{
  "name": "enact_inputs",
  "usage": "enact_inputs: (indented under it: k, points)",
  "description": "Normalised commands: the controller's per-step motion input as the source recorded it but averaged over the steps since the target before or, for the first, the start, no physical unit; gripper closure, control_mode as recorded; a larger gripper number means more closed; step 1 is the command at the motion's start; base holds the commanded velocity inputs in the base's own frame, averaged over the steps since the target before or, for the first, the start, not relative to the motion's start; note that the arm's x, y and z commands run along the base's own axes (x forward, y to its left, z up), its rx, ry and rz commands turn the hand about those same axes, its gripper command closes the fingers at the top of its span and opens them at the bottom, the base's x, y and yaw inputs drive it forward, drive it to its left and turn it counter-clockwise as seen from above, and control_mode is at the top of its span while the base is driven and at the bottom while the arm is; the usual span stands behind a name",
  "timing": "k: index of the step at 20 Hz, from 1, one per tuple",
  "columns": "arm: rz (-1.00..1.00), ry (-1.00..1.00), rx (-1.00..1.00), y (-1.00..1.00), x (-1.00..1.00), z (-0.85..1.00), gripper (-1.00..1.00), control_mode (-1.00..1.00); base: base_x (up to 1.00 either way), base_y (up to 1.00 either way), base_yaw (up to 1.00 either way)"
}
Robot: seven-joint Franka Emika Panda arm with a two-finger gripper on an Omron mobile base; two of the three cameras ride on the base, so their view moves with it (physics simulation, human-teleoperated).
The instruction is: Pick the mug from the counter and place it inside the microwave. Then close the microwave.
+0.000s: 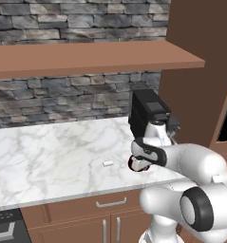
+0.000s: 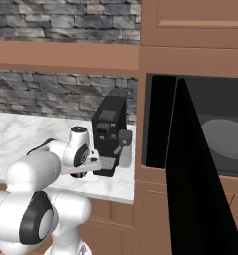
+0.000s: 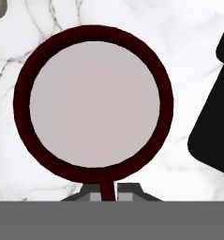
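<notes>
The mug (image 3: 93,103) is seen from straight above in the hand view: a dark red rim around a pale inside, standing upright on the white marble counter (image 3: 188,47). Its handle (image 3: 107,190) runs down to the bottom of that view, where it is pinched between the two finger tips (image 3: 91,193) of the gripper (image 3: 107,196). The jaws are drawn in tight on the handle.

In the left base view, the mug (image 1: 134,164) is mostly hidden under the arm's wrist; a small part of the red wall is visible near the front edge of the counter (image 1: 48,152). A tiny white object (image 1: 108,163) is noted just to the left of the mug, apart from it. The black coffee machine (image 1: 148,114) stands close behind the mug.

In the right base view, a sliver of red mug (image 2: 78,175) is visible below the hand, beside the base of the coffee machine (image 2: 109,134). The microwave (image 2: 225,134) is set in the cabinet to the right, its door (image 2: 190,174) swung open and the round turntable (image 2: 225,138) visible inside.
</notes>
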Motion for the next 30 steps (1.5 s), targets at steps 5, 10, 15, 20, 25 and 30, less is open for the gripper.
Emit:
enact_inputs:
  k: [5,10,15,20,25,30]
  points:
    - [0.00,0.00,0.00,0.00,-0.40,0.25,1.00,-1.00,0.00,0.00,0.00]
    - [0.00,0.00,0.00,0.09,-0.15,0.27,1.00,-1.00,0.00,0.00,0.00]
    - [-0.01,0.00,-0.03,0.04,0.00,0.34,1.00,-1.00,0.00,0.00,0.00]
    - [-0.05,0.00,-0.06,0.00,-0.03,0.35,1.00,-1.00,0.00,0.00,0.00]
    - [-0.08,0.00,-0.05,0.00,-0.19,0.36,1.00,-1.00,0.00,0.00,0.00]
    - [-0.07,0.00,0.00,0.00,-0.38,0.37,1.00,-1.00,0.00,0.00,0.00]
